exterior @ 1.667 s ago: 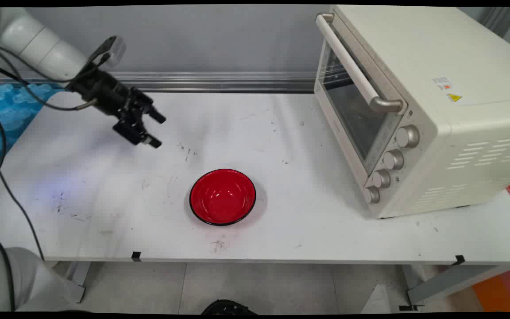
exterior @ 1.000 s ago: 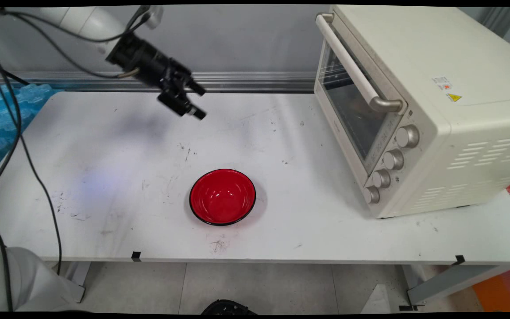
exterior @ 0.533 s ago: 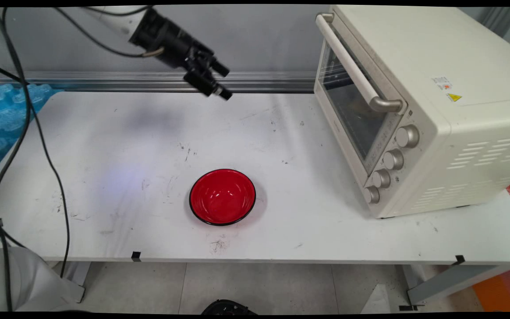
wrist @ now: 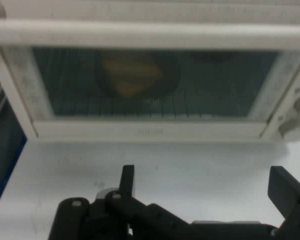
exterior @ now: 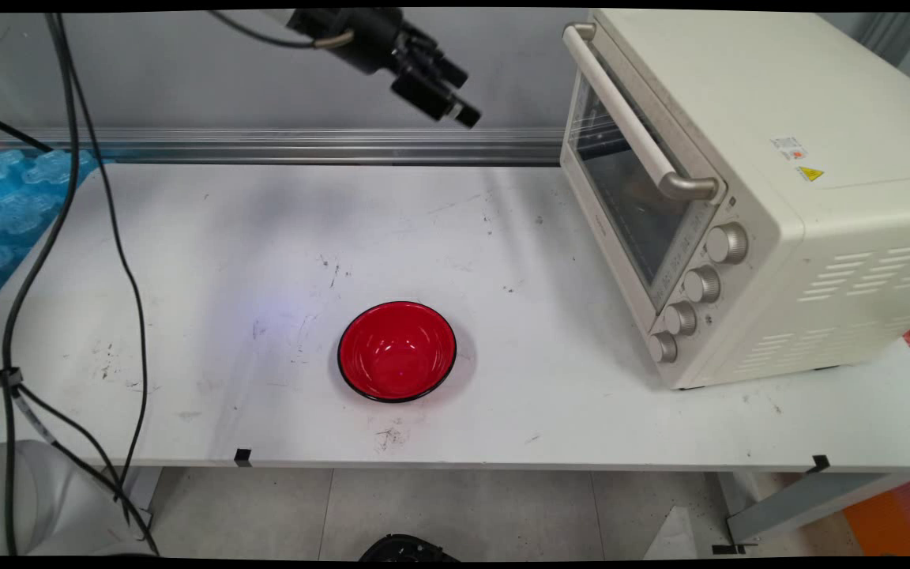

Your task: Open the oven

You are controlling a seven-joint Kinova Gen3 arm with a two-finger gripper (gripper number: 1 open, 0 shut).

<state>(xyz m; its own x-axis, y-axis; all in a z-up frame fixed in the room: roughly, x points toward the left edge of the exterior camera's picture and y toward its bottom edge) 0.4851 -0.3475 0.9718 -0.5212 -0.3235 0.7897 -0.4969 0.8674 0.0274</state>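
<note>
My black gripper (exterior: 459, 99) hangs high at the top of the main view, above the table's far edge, pointing right toward the cream toaster oven (exterior: 739, 190). It is open and holds nothing. In the hand view the gripper (wrist: 205, 182) faces the oven door (wrist: 150, 85), which is closed, with its long handle (wrist: 150, 34) across the top. Through the glass a dark round plate with something yellow on it (wrist: 135, 75) shows dimly. A red bowl (exterior: 396, 350) with a black rim sits empty on the white table (exterior: 186, 276), well below and left of the gripper.
The oven's four knobs (exterior: 700, 284) run down its front right side. Black cables (exterior: 68, 197) hang over the table's left part. A metal rail (exterior: 265, 146) runs along the wall behind the table. Blue bubble wrap (exterior: 5, 205) lies at the far left.
The gripper has risen from low over the table's left side and swung up and to the right toward the oven. The bowl and oven have stayed put.
</note>
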